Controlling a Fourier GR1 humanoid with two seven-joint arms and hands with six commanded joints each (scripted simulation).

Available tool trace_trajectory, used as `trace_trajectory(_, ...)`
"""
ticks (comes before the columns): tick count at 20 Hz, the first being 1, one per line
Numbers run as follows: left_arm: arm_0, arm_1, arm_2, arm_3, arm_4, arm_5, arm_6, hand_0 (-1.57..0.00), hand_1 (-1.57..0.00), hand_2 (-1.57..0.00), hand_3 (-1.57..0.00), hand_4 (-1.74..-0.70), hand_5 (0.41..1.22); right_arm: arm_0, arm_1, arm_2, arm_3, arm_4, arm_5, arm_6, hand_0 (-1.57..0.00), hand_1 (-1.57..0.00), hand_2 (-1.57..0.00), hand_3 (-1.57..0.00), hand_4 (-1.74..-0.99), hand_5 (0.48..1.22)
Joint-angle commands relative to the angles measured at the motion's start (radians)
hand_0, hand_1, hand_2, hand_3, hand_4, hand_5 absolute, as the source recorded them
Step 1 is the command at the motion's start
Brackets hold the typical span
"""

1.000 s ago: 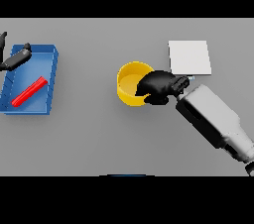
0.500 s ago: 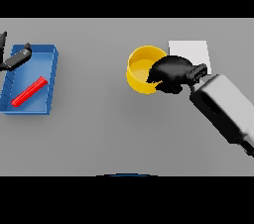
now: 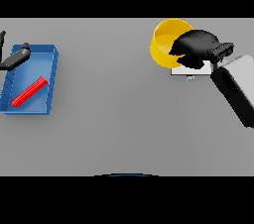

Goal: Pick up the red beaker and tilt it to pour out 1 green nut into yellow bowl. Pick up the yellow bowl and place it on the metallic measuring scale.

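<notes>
Grey surface [image 3: 124, 119], seen from the head view: the right hand [image 3: 196, 48] grips the yellow bowl [image 3: 166, 39] by its right-hand rim, dark fingers curled over the edge, and carries it above the metallic measuring scale [image 3: 191, 72], of which only a pale strip shows beneath the hand. Most of the bowl hangs to the left of the scale and appears raised off the surface; whether a green nut lies inside cannot be told, since only yellow shows in the part of the interior that the hand leaves clear.

Judged from this, the step in hand is the placing. To do it well, the hand needs to bring the bowl rightward until its base sits squarely over the scale, hold it level, lower it onto the plate, and only then let the fingers go, so that it neither tips nor slides off an edge.

Far to the left of the scale, a blue tray [image 3: 49, 64] holds a red beaker [image 3: 30, 91] lying on its side, and the left hand [image 3: 14, 59] rests idle at the tray's far corner.
</notes>
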Motion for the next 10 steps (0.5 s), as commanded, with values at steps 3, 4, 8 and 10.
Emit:
trace_trajectory(3,0.006,0.01,0.0,-0.023,0.005,0.004,0.03,0.0,0.0,0.0,0.0,-0.82,0.759,-0.003,-0.017,-0.023,0.087,-0.008,-0.031,-0.008,-1.57,-1.57,-1.57,-1.2,-1.72,1.221)
trace_trajectory(4,0.011,0.013,-0.003,-0.034,0.006,0.008,0.04,0.0,0.0,0.0,0.0,-0.83,0.765,-0.01,-0.014,-0.027,0.115,-0.009,-0.042,-0.007,-1.57,-1.57,-1.57,-1.19,-1.72,1.221)
trace_trajectory(8,0.02,0.022,0.005,-0.037,0.015,0.005,0.044,0.0,0.0,0.0,0.0,-0.82,0.772,-0.034,-0.008,-0.027,0.267,0.008,-0.116,-0.051,-1.57,-1.57,-1.57,-1.18,-1.721,1.221)
trace_trajectory(10,0.015,0.021,0.005,-0.026,0.01,0.003,0.046,0.0,0.0,0.0,0.0,-0.82,0.763,-0.045,-0.001,-0.026,0.332,0.013,-0.143,-0.054,-1.57,-1.57,-1.57,-1.23,-1.722,1.221)
